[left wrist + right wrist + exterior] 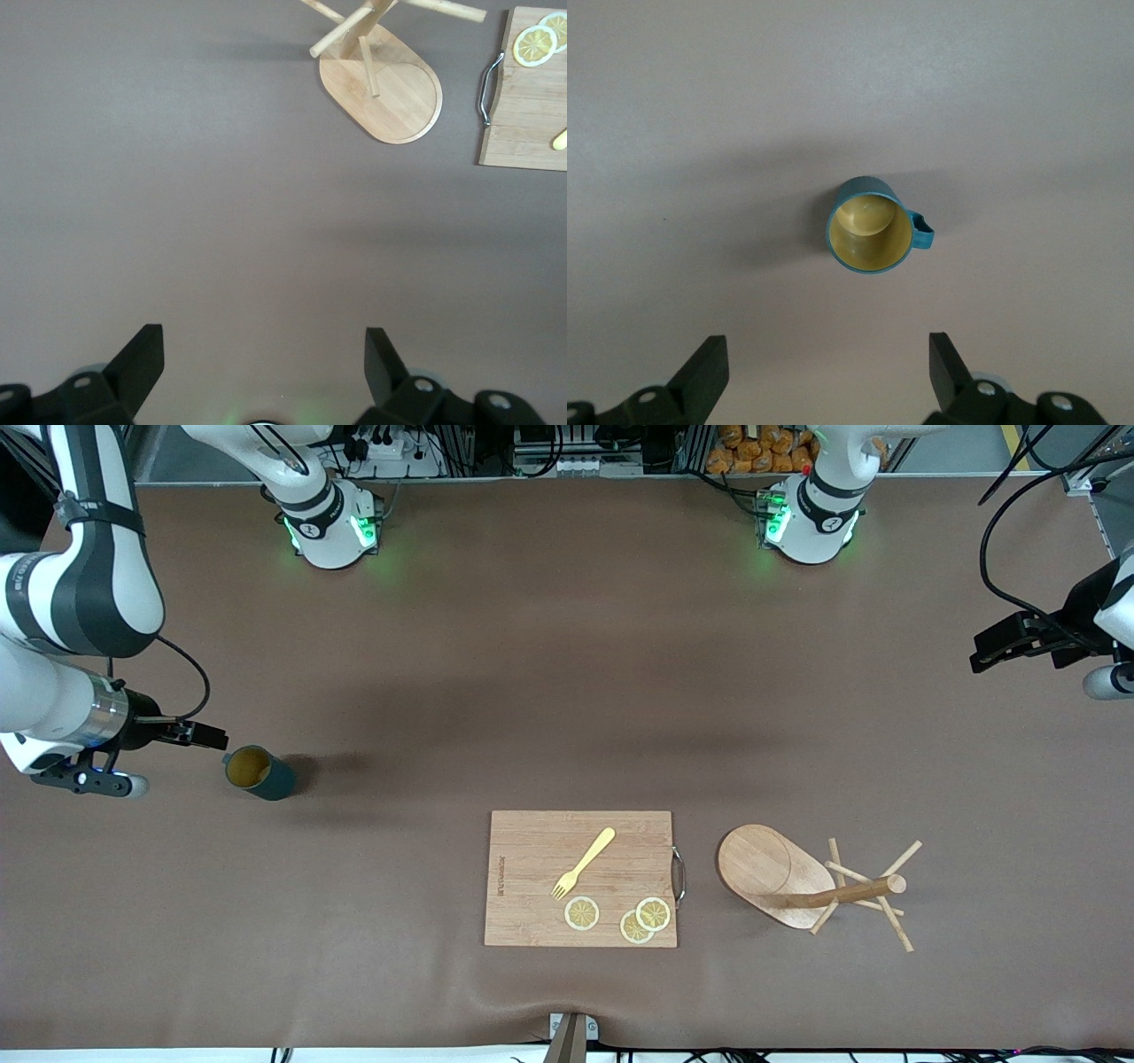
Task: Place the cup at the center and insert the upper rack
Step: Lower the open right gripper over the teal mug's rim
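Right arm reaches in from the 9 o'clock edge of the front view, wrist level, right gripper (208,735) high over the table, fingers (709,367) spread wide. Left arm at the 3 o'clock edge, left gripper (997,646) raised, fingers (146,354) spread wide, waiting.

A small burned-in mark runs along the edge of the cutting board (580,879) toward the right arm's end of the table, beside the fork (583,862), but its letters cannot be made out. No other writing shows anywhere.
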`<state>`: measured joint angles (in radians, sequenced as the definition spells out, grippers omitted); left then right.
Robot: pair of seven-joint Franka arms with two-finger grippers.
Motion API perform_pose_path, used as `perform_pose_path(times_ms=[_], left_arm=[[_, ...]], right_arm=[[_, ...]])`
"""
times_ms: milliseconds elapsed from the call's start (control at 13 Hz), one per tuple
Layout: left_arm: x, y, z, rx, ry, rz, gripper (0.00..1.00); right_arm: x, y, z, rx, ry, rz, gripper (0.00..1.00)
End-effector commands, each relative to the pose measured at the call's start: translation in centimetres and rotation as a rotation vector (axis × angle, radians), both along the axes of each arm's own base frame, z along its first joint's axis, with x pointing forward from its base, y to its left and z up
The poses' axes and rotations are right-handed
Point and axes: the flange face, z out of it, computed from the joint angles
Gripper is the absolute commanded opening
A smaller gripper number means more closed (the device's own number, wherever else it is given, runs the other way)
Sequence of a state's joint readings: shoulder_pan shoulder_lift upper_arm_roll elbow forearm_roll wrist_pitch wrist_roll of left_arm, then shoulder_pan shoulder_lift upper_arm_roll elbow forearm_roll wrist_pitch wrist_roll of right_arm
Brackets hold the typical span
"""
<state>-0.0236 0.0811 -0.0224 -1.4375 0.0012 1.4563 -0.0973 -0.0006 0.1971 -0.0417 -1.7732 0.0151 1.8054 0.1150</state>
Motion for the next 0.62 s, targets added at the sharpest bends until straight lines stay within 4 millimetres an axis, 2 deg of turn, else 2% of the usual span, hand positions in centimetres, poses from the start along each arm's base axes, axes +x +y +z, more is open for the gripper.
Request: perform_pose_path(times_ms=[0, 154, 539], left_arm=[[-0.4, 0.1, 0.8, 0.006, -0.001, -0.002, 1.00], [-0.4, 0.1, 0.8, 0.006, -0.001, -0.002, 1.00], [-0.4, -0.2, 0.8, 0.006, -0.001, -0.003, 1.00]], right_arm=[[-0.4, 0.2, -1.7, 0.011, -0.012, 0.063, 1.00], [-0.5, 0.2, -2.2, 0.018, -0.008, 0.077, 1.00], [-1.4, 0.7, -5.6, 0.043, -0.017, -0.003, 1.00]])
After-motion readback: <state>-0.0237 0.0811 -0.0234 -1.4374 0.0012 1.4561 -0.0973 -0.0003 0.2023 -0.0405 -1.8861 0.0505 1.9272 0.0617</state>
